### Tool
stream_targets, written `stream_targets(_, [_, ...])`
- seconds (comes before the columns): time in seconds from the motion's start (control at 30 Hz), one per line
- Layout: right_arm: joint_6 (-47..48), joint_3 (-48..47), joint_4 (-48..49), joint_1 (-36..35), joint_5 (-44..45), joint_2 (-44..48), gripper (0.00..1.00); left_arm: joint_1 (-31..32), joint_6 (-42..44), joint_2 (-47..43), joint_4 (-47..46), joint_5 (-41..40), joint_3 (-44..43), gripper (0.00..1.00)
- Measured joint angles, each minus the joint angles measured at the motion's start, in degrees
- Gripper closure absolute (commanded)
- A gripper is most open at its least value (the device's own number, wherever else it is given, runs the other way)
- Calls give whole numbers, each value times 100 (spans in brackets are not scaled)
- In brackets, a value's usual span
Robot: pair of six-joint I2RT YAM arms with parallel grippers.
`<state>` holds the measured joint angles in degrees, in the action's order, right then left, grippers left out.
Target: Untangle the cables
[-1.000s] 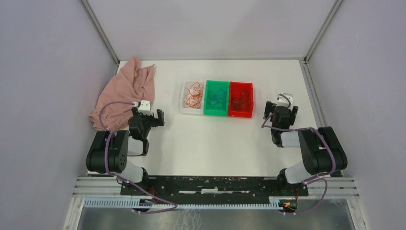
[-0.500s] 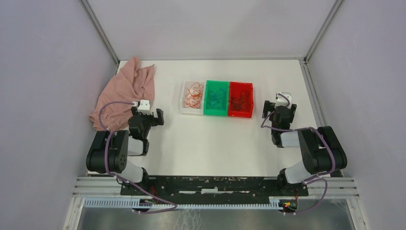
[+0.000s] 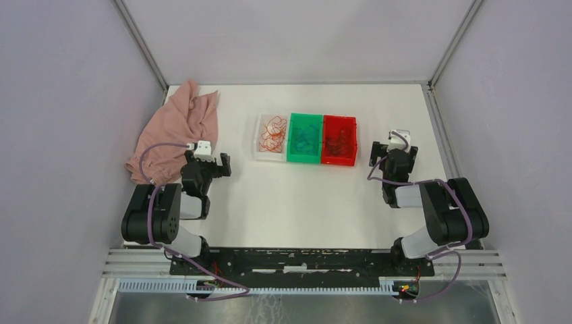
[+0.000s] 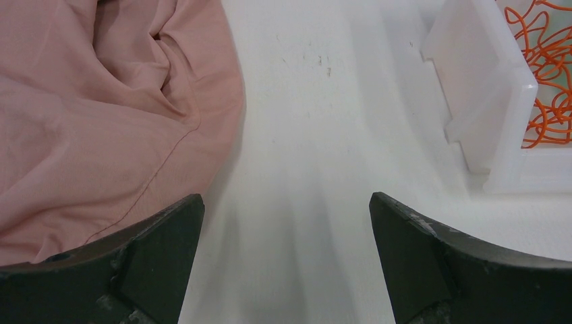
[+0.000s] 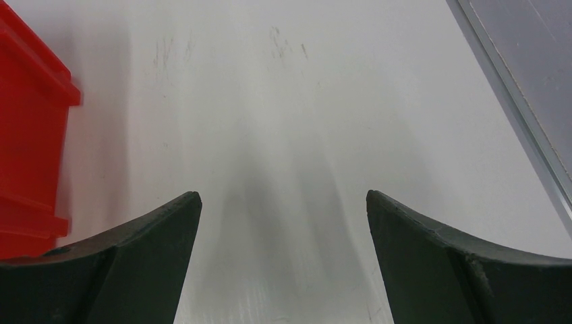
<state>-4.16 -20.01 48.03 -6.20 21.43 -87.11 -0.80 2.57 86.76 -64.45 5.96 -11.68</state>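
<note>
Cloth: pink cloth point(image 3: 177, 129) lies crumpled at the far left of the table point(image 3: 297, 202), just beside the left arm; in the left wrist view its folds fill the left side.

Left gripper: left gripper point(image 3: 208, 164) hovers near the table between the cloth and the white bin, fingers spread wide and holding nothing.

White bin: white bin point(image 3: 272, 137) is the leftmost of three bins set in a row at the middle far part of the table; orange-red cables point(image 3: 273, 133) lie curled inside it, also seen at the right edge of the left wrist view point(image 4: 546, 88).

Green bin: green bin point(image 3: 305, 138) touches the white one; blue cables point(image 3: 305, 138) lie inside.

Red bin: red bin point(image 3: 339, 140) touches the green one; dark cables point(image 3: 336, 140) lie inside, too small to make out singly.

Right gripper: right gripper point(image 3: 393, 154) sits near the table just right of the red bin, fingers parted and empty; its own view shows bare table and the bin's wall at the left.

Step in hand: judging by the colours sitting one to a bin and both arms low near their bases, the sorting looks done or nearly so.

Next move: if any strands within a bin are knotted, either arm would need to reach over the bin wall and pinch one thin wire precisely; from here that cannot be told.
</note>
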Motion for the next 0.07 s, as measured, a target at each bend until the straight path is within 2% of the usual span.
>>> stream_targets(0.07, [0, 0, 0, 0, 0, 0, 1, 0, 0, 0, 0, -2, 0, 1])
